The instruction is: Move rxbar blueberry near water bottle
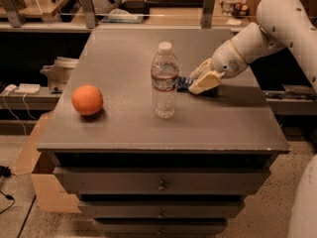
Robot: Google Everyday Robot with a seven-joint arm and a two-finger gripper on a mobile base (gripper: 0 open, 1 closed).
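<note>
The water bottle stands upright near the middle of the grey cabinet top; it is clear, with a white cap. The rxbar blueberry, a dark blue wrapper, shows just right of the bottle, mostly hidden by the gripper. My gripper reaches in from the right on a white arm and is shut on the bar's right end, low over the surface.
An orange ball-like fruit sits at the left of the cabinet top. Drawers run below the front edge. Shelves with clutter stand behind. A cardboard box and cables lie on the floor at left.
</note>
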